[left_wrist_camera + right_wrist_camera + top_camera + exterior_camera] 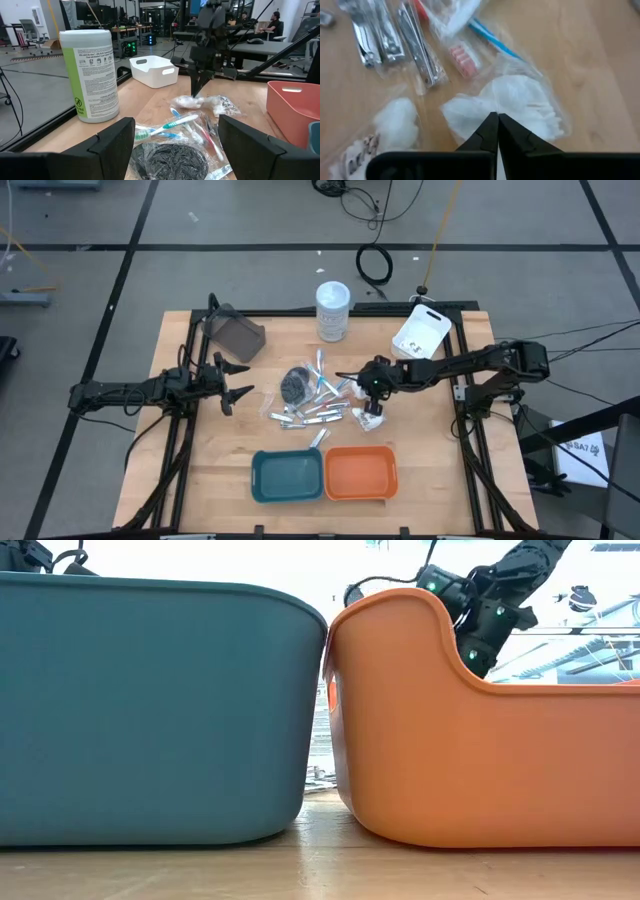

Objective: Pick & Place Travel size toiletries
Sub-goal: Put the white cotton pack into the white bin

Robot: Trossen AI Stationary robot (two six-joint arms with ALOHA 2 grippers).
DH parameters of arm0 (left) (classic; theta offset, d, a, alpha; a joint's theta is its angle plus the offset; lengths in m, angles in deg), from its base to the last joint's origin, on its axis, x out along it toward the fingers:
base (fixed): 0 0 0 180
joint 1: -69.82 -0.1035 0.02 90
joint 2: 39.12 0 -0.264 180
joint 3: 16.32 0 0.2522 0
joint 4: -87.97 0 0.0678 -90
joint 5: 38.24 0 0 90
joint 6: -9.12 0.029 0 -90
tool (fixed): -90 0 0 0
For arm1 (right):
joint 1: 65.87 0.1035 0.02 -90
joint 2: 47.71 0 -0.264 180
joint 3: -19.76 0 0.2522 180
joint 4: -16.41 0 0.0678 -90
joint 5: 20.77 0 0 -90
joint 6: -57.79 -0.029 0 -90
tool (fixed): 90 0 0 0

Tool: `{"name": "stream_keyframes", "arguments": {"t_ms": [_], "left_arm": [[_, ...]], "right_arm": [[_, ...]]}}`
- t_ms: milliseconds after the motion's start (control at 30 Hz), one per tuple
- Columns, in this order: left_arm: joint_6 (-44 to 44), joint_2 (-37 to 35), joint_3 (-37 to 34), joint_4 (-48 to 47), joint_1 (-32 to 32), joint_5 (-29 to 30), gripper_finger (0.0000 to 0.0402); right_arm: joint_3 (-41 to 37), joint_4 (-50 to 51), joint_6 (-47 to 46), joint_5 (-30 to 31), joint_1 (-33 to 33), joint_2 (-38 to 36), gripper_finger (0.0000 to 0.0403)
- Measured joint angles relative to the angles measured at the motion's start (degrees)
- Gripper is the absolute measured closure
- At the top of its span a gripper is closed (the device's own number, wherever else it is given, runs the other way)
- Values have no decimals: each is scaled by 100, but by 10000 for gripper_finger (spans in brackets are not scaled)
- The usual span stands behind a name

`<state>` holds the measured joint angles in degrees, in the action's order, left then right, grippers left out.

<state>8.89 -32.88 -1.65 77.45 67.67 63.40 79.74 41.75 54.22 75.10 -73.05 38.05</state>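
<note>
- Right gripper fingers are seen pressed together, tips set on a clear bag of white cotton; whether a fold of the bag is pinched cannot be told from the wrist view.
- Nail clippers in clear wrap and a wrapped toothbrush are seen just beyond that bag; a second white cotton packet lies beside it.
- In the high view the right gripper is placed at the right edge of the toiletries pile, mid-table.
- Left gripper fingers are spread wide, nothing held, just left of the pile, near a dark round bundle.
- Teal tray and orange tray are set side by side, touching, at the near table edge.
- White-lidded wipes jar stands upright behind the pile; a white bin lies to its right.
</note>
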Motion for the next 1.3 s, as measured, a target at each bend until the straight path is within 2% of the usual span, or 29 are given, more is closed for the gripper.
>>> {"name": "stream_keyframes", "arguments": {"t_ms": [567,1300], "left_arm": [[0,0,0,0,-2,0,121],[-1,2,0,0,-2,1,121]], "right_arm": [[-233,203,-16,4,0,-1470,403],[-483,-55,-175,184,0,-1539,403]]}}
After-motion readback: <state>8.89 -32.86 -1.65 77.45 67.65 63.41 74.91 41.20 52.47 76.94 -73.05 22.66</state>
